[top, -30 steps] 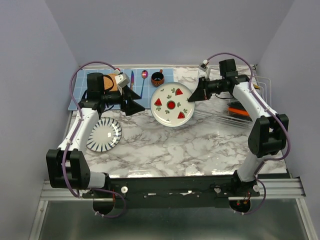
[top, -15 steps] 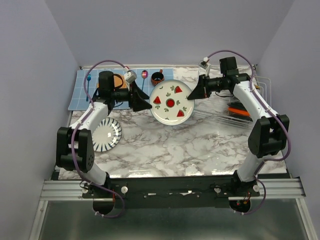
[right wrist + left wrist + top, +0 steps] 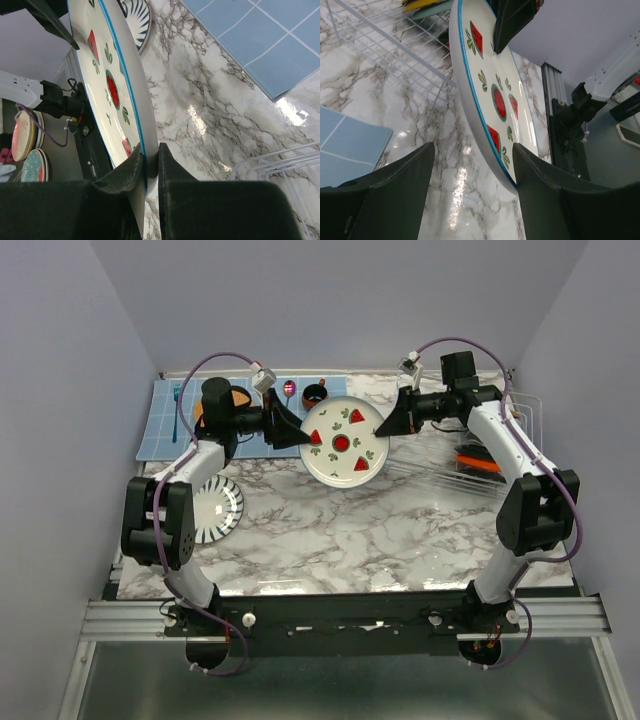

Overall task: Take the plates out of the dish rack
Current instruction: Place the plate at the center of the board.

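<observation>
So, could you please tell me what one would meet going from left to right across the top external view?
Striped plate → left gripper, jaws open → red-wedge plate → right gripper, jaws shut on that plate's rim → dish rack.

The left end effector (image 3: 298, 432) comes to the red-wedge plate (image 3: 342, 443)
It has slid right above the worktop (image 3: 330, 530), from just short of the plate to its left rim, and its fingers have come a bit closer together.
</observation>
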Controlling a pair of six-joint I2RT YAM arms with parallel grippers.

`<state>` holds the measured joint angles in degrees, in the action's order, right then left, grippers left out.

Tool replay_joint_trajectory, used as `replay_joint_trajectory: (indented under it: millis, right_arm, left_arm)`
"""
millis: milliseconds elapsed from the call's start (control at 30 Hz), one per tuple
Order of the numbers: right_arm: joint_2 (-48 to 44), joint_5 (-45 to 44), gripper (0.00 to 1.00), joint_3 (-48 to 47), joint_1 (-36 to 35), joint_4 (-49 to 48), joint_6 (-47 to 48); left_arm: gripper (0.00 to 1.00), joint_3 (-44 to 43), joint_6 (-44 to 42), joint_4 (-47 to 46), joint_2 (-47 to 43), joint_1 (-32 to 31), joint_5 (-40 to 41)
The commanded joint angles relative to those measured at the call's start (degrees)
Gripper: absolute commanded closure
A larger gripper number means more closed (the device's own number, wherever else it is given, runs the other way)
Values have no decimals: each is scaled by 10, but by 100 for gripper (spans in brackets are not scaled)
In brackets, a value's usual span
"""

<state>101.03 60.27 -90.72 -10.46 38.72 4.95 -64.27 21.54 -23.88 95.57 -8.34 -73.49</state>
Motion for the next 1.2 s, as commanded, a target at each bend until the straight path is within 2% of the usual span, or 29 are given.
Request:
replay_joint_trajectory:
  millis: [0,33,67,100,133,167,233,300,333,433,533,567,600,633,667,700,900,1167]
  right_arm:
    - [-3,50,99,-44,-11,-29,-9]
    - [2,49,99,-50,-13,-26,-6]
    - [5,46,99,-53,-15,-24,-4]
    - [5,42,99,-55,-20,-22,-2]
    - [7,39,99,-56,-21,-17,3]
    - [6,35,99,-58,-24,-15,6]
    - [6,29,99,-58,-27,-15,8]
    - [5,21,99,-60,-28,-13,12]
    - [5,19,99,-60,-28,-10,14]
    - [7,12,99,-61,-27,-8,18]
    - [7,6,99,-60,-28,-5,24]
    - [7,5,99,-59,-27,-5,26]
    - [6,5,99,-58,-28,-4,26]
    - [3,5,99,-54,-28,-6,27]
    - [2,5,99,-53,-28,-7,28]
    - [0,5,99,-51,-29,-8,26]
    - [-10,4,99,-41,-28,-8,30]
    - [-16,2,99,-36,-28,-8,34]
  left_arm:
    - [29,31,311,-329,37,-5,-19]
    - [31,31,355,-372,47,-6,-24]
    - [34,31,398,-468,69,-6,-26]
    - [39,28,482,-508,80,-6,-29]
    - [44,24,514,-543,90,-7,-37]
    - [45,21,549,-611,107,-7,-38]
    - [48,19,587,-637,116,-7,-43]
    - [51,21,585,-636,115,-7,-46]
    - [56,20,572,-626,112,-7,-50]
    - [64,30,519,-552,88,-4,-46]
    - [70,36,350,-350,43,-3,-32]
    - [72,26,278,-182,17,-3,-25]
    - [73,13,124,-80,6,-3,-3]
    - [75,-5,24,23,-2,-8,10]
    - [76,-22,-49,182,-10,-11,22]
    - [76,-41,-94,208,-9,-14,26]
    - [79,-31,-91,200,-14,-14,41]
    - [98,-32,-103,212,-11,-19,46]
